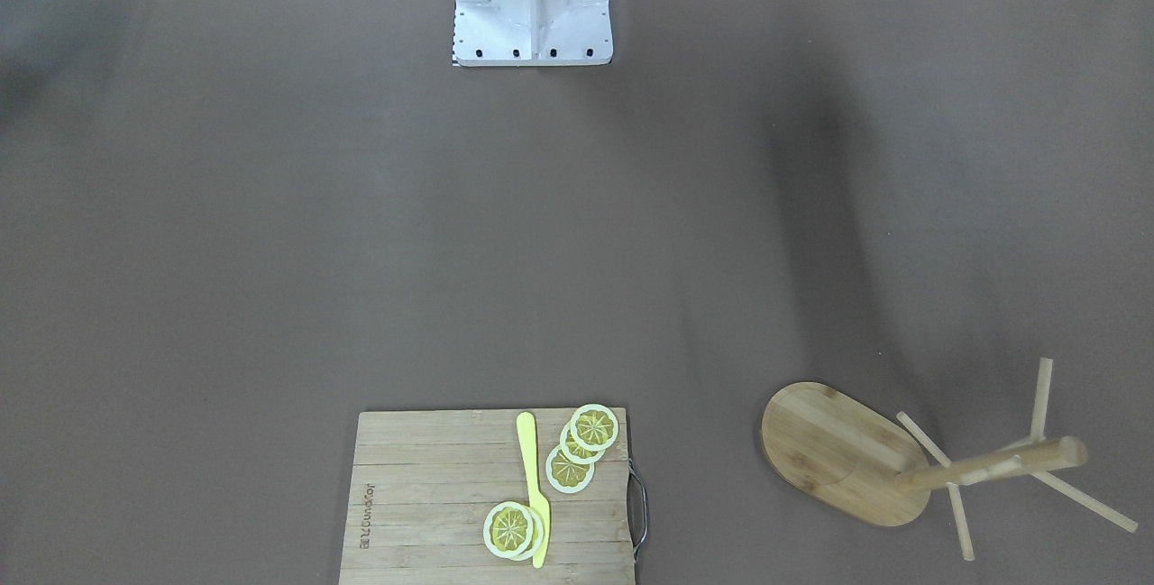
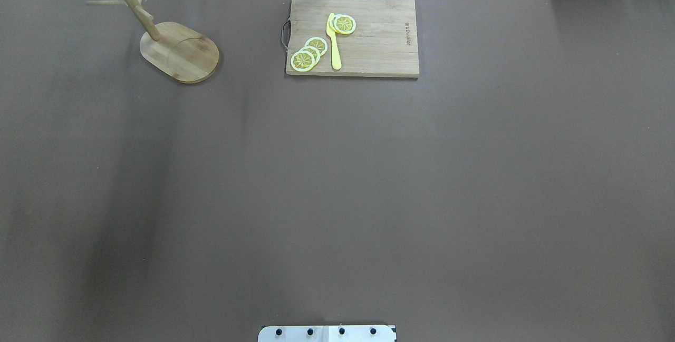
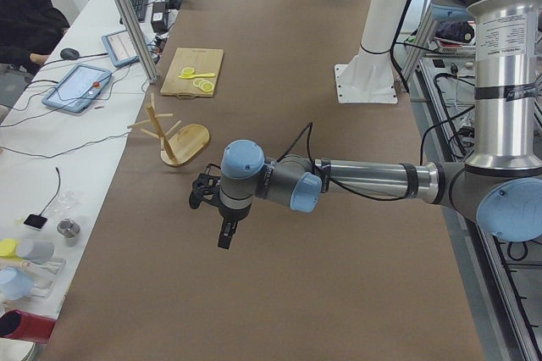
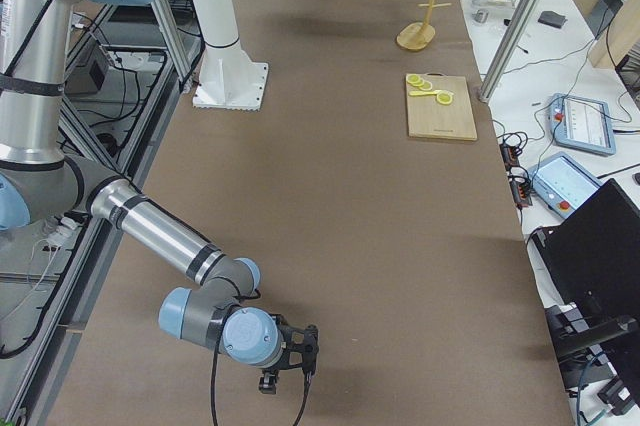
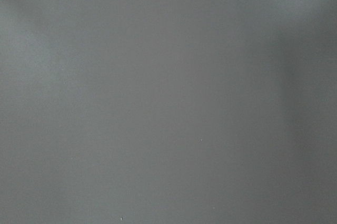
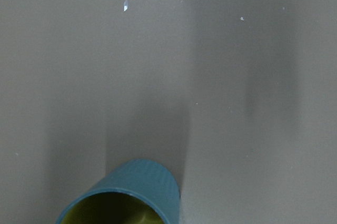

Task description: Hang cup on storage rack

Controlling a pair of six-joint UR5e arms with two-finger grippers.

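Rectangular wooden cutting board (image 2: 379, 52) carrying lemon slices (image 2: 303, 60) lies well apart from the light bamboo mug tree (image 2: 179, 52). The ribbed slate-blue cup (image 6: 142, 182) is yellow inside. I cannot tell how either arm's jaws stand.

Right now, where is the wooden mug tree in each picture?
Front-facing: the storage rack is lower right, to the right of the cutting board.
Overhead: storage rack upper left, to the left of the cutting board.
Exterior left: storage rack left of centre, nearer than the cutting board.
Exterior right: storage rack near the top, beyond the cutting board.
Left wrist: not in it.
Right wrist: not in it.
Shared landmark: the cutting board.
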